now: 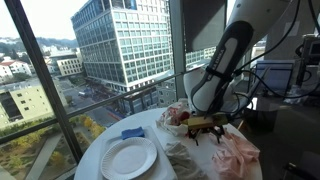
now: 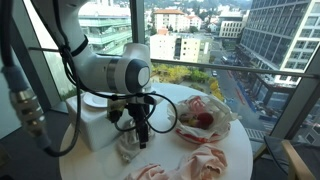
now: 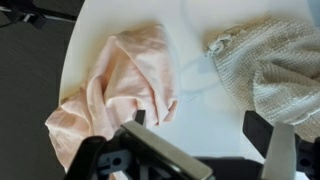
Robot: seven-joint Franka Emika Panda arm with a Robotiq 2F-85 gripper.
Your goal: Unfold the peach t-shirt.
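The peach t-shirt [image 3: 125,80] lies crumpled and folded on the round white table [image 3: 200,100]. It also shows in both exterior views [image 1: 236,152] [image 2: 203,160]. My gripper [image 3: 200,125] is open and empty, hovering above bare table just beside the shirt's edge. One finger is close to the shirt, the other near a cream knitted cloth [image 3: 268,60]. In both exterior views the gripper [image 1: 206,126] [image 2: 140,130] points down over the middle of the table.
A white plate [image 1: 128,157] and a small blue item [image 1: 133,133] sit on one side. A plastic bag with something red [image 2: 200,120] [image 1: 178,116] stands near the window. A white box [image 2: 95,130] is by the arm. The table edge is close on the shirt's side.
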